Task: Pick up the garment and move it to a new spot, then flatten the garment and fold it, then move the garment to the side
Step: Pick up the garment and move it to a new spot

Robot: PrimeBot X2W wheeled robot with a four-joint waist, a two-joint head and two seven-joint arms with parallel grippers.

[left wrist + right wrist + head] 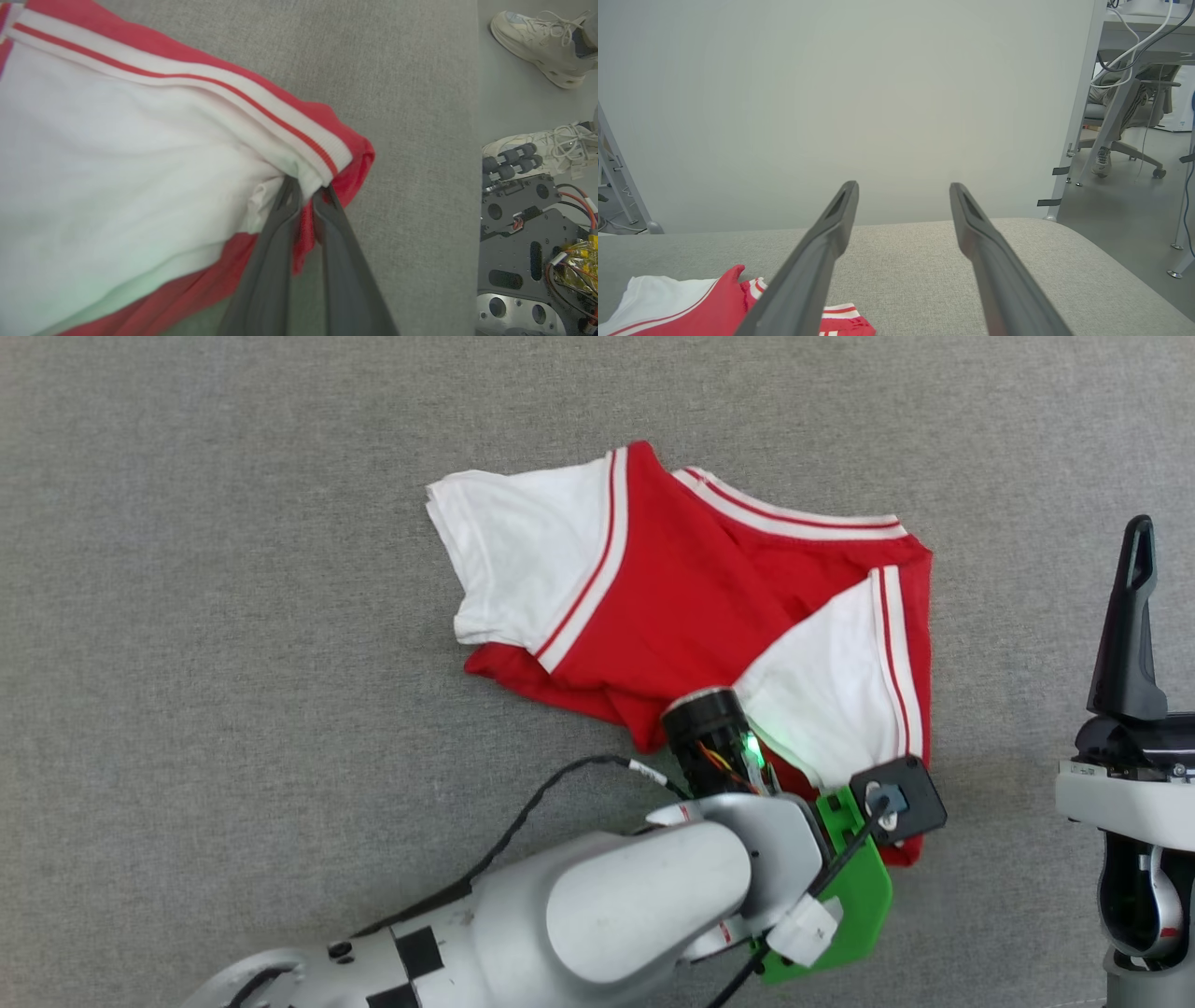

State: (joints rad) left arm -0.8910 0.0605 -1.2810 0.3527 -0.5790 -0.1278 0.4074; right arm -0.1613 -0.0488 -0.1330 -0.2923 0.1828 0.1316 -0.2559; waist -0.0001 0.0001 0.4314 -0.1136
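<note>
L gripper (308, 190) clamped on garment (691, 607) sleeve hem; R gripper (903, 186) spread wide, empty.

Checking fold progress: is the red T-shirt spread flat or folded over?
Folded over, not flat: a white sleeve lies across the red T-shirt, and the left gripper, jaws shut, pinches a corner.

garment (709, 607) at centre, grey surface (205, 616) open around
</note>
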